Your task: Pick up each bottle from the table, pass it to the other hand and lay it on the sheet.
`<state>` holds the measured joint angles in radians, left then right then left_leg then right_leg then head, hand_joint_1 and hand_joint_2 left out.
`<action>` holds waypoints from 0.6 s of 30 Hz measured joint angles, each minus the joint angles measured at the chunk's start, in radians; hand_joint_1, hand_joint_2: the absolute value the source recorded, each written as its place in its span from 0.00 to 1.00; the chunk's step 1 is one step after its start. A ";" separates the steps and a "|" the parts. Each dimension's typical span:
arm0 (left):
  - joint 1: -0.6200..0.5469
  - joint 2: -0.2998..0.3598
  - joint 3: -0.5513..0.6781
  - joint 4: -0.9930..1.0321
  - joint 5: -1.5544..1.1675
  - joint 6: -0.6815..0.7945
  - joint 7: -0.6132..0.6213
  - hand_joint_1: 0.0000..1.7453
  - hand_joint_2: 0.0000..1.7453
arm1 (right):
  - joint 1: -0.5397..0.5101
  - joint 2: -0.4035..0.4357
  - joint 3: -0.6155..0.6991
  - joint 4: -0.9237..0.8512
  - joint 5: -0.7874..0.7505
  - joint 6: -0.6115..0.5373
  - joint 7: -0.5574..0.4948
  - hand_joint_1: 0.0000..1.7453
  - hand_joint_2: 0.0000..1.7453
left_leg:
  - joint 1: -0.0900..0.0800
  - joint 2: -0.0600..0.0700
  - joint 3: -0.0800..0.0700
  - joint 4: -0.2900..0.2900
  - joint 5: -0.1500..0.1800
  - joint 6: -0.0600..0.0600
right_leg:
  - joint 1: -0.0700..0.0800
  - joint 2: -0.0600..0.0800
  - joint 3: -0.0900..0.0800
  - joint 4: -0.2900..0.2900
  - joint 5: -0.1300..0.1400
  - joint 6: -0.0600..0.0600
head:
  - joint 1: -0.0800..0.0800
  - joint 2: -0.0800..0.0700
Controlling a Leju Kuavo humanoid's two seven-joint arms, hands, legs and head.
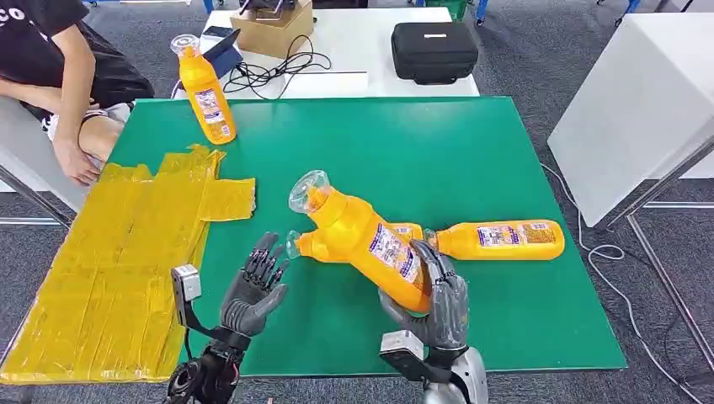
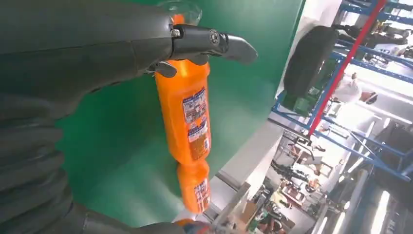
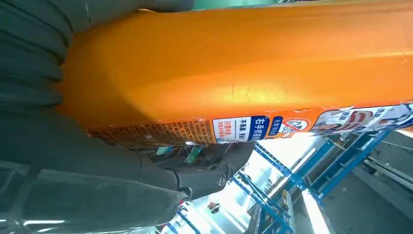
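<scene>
Green table point(image 1: 471, 160) lying ahead, yellow sheet point(image 1: 118, 252) covering its left edge. Right hand point(image 1: 438, 307) gripping base of orange bottle point(image 1: 366, 240), holding it tilted above table. Left hand point(image 1: 253, 290) waiting beside, fingers spread, holding nothing. Advice: bring bottle's middle into left palm; release only after firm wrap.

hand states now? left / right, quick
Left hand: open, fingers spread, holding nothing.
Right hand: closed around the tilted orange bottle, gripping its lower body above the green table.
</scene>
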<state>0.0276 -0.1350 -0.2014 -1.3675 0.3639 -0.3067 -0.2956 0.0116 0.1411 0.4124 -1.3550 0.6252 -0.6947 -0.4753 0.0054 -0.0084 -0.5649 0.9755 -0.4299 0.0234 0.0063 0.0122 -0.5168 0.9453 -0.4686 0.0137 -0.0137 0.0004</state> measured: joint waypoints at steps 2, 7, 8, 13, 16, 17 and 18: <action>0.012 -0.001 -0.003 -0.024 -0.008 -0.001 0.000 0.00 1.00 | 0.001 0.001 0.000 0.000 0.007 0.000 0.005 1.00 1.00 | 0.000 0.000 0.000 0.000 0.000 0.000 | 0.000 0.000 0.000 0.000 0.000 0.000 | 0.000 0.000; 0.034 -0.002 -0.017 -0.075 -0.048 -0.010 -0.016 0.00 1.00 | 0.001 0.001 0.000 0.000 0.015 0.000 0.015 1.00 1.00 | 0.000 0.000 0.000 0.000 0.000 0.000 | 0.000 0.000 0.000 0.000 0.000 0.000 | 0.000 0.000; 0.042 -0.002 -0.029 -0.102 -0.069 -0.010 -0.020 0.00 1.00 | 0.001 0.001 0.001 0.000 0.016 0.000 0.017 1.00 1.00 | 0.000 0.000 0.000 0.000 0.000 0.000 | 0.000 0.000 0.000 0.000 0.000 0.000 | 0.000 0.000; 0.065 -0.002 -0.088 -0.202 -0.124 0.017 -0.021 0.00 1.00 | 0.001 0.001 0.004 0.001 0.014 0.000 0.018 1.00 1.00 | 0.000 0.000 0.000 0.000 0.000 0.000 | 0.000 0.000 0.000 0.000 0.000 0.000 | 0.000 0.000; 0.070 -0.001 -0.105 -0.222 -0.125 0.029 -0.021 0.00 1.00 | 0.000 0.001 0.011 0.006 0.012 0.000 0.018 1.00 1.00 | 0.000 0.000 0.000 0.000 0.000 0.000 | 0.000 0.000 0.000 0.000 0.000 0.000 | 0.000 0.000; 0.071 0.000 -0.109 -0.222 -0.125 0.032 -0.021 0.00 1.00 | 0.000 0.001 0.015 0.008 0.012 0.000 0.018 1.00 1.00 | 0.000 0.000 0.000 0.000 0.000 0.000 | 0.000 0.000 0.000 0.000 0.000 0.000 | 0.000 0.000; 0.072 0.000 -0.111 -0.222 -0.124 0.034 -0.022 0.00 1.00 | 0.000 0.002 0.021 0.011 0.013 0.000 0.019 1.00 1.00 | 0.000 0.000 0.000 0.000 0.000 0.000 | 0.000 0.000 0.000 0.000 0.000 0.000 | 0.000 0.000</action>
<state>0.0994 -0.1350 -0.3124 -1.5892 0.2396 -0.2731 -0.3178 0.0118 0.1427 0.4338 -1.3443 0.6386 -0.6947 -0.4566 0.0054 -0.0085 -0.5652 0.9755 -0.4299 0.0234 0.0062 0.0121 -0.5170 0.9453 -0.4686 0.0137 -0.0141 0.0004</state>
